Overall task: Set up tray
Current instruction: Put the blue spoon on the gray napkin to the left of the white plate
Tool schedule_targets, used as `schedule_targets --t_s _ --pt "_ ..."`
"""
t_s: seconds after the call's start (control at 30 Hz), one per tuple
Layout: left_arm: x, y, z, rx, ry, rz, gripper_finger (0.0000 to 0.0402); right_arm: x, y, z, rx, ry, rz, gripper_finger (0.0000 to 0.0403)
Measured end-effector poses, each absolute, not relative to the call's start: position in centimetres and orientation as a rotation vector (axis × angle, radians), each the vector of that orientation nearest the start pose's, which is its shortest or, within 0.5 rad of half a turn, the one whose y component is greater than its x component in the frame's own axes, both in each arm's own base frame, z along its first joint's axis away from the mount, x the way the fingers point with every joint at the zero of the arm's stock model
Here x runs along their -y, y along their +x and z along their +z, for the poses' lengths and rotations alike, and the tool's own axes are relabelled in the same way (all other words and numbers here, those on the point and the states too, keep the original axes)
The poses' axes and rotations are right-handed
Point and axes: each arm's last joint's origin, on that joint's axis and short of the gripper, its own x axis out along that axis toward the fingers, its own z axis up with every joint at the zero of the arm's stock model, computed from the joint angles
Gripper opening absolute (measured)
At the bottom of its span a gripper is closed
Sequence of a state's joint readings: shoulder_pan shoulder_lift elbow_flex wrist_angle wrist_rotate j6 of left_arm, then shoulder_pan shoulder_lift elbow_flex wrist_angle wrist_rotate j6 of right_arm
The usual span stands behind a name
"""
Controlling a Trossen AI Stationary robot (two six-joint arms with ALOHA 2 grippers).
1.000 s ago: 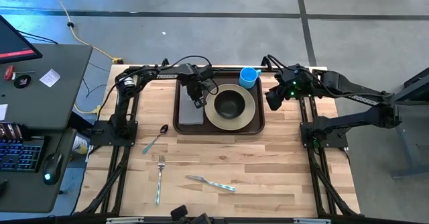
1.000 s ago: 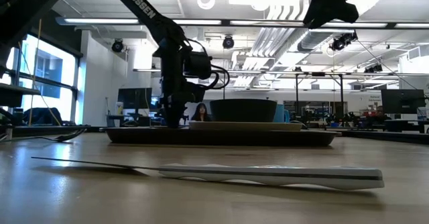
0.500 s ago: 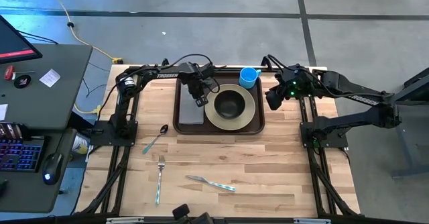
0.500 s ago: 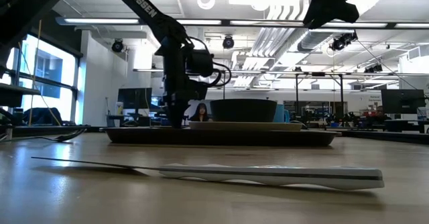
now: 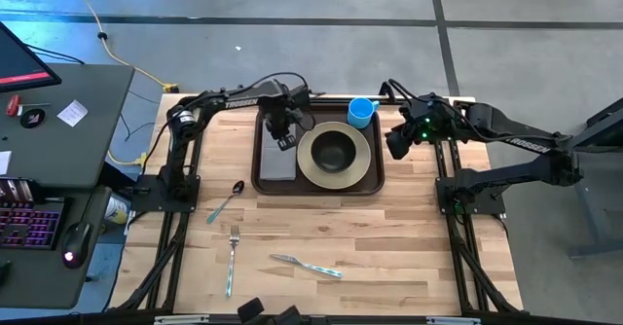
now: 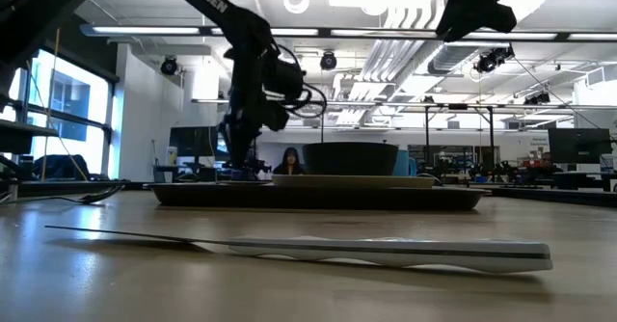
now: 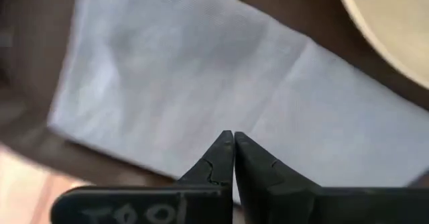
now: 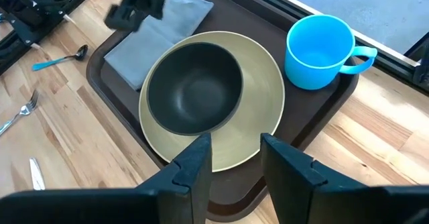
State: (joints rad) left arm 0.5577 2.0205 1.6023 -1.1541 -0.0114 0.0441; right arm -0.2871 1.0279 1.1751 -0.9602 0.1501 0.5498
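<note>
While the left claw [image 5: 284, 142] hangs shut and empty over the napkin [image 5: 275, 159] in the tray [image 5: 318, 185], the right claw [image 8: 233, 158], open and empty, is parked to the right of the tray.

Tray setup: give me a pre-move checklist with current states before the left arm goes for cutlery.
1. Napkin flat on the tray, beside the plate: ok.
2. Bowl on the plate: ok.
3. Blue cup on the tray corner, upright: ok.
4. Left gripper above the napkin, shut and holding nothing: ok.
5. Right gripper open, parked off the tray's cup side: ok.
6. Spoon, fork, knife on the tray: not ok, all lie on the table.
</note>
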Motion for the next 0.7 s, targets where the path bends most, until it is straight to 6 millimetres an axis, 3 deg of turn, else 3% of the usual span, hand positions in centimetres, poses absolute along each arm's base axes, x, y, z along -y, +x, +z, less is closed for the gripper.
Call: schedule_targets --t_s 0.2,0.33,0.47,0.7 --pt "-19.4 31.3 23.2 -1.529 -0.402 0.395 0.0068 5.6 17.5 35.5 -0.683 0.558 -0.625 0.0119" --pt "-18.0 29.9 25.6 -1.427 -0.439 0.340 0.0079 5.6 17.5 35.5 -0.683 0.556 -0.627 0.0119" --pt "-15.9 27.8 27.8 -1.312 -0.442 0.408 0.0085 5.6 17.5 35.5 -0.685 0.552 -0.623 0.0119" --pt "-12.2 22.6 28.4 -1.299 -0.603 0.519 0.0086 5.6 17.5 35.5 -0.707 0.471 -0.594 0.0119"
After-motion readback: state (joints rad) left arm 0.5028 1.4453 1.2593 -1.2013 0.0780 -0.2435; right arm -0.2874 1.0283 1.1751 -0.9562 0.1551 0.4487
